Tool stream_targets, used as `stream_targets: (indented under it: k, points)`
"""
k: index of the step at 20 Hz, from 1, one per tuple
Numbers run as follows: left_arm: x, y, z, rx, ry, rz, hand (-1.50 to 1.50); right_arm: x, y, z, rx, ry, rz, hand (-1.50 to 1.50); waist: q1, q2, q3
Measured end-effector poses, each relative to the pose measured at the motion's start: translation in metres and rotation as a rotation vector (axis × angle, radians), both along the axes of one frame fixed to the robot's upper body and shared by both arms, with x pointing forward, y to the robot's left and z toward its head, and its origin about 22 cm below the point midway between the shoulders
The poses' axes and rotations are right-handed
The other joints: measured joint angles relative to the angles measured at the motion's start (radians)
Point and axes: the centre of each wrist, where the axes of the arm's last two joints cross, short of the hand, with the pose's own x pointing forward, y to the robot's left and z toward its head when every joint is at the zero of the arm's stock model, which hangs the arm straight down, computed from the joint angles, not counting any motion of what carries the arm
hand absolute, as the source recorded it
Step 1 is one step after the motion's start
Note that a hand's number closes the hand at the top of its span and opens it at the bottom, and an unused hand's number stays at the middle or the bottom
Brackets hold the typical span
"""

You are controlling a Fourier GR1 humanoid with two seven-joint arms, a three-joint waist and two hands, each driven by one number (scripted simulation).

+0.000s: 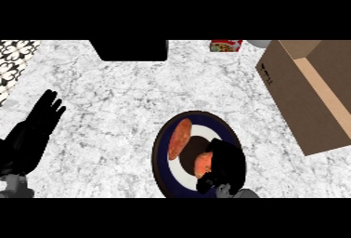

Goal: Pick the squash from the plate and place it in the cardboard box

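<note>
Currently, print on the red packet [226, 45] is unreadable. Right hand [224, 163] fingers are curled around the squash [182, 145] on the plate [224, 130]. Left hand [33, 135] rests open, fingers straight.

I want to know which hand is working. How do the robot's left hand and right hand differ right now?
The left hand has straight fingers pointing up; the right hand has curled fingers. The left hand holds nothing, near the left edge of the counter; the right hand is over the plate, curled round the squash. Both are black and enter from the lower edge.
</note>
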Motion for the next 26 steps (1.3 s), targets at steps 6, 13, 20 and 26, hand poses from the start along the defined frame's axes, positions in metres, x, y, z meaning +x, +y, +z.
stream_targets:
  k: [6,13,20,26]
  points:
    - [0.003,-0.004,0.004,-0.002,0.000,-0.012,0.00,0.033,-0.010,0.006,-0.006,-0.005,0.004,1.50,0.004,0.003,0.001]
    - [0.006,-0.004,0.006,0.003,-0.011,-0.044,0.00,0.135,-0.069,0.037,-0.072,-0.020,0.042,1.50,0.034,0.013,0.002]
    - [0.004,0.000,0.011,-0.004,-0.002,-0.028,0.00,0.180,-0.065,0.075,-0.148,-0.163,0.087,1.50,0.024,0.007,0.001]
    - [0.000,0.001,0.004,0.001,0.003,-0.014,0.00,0.182,-0.039,0.137,-0.192,-0.378,0.082,1.50,0.007,0.000,0.001]
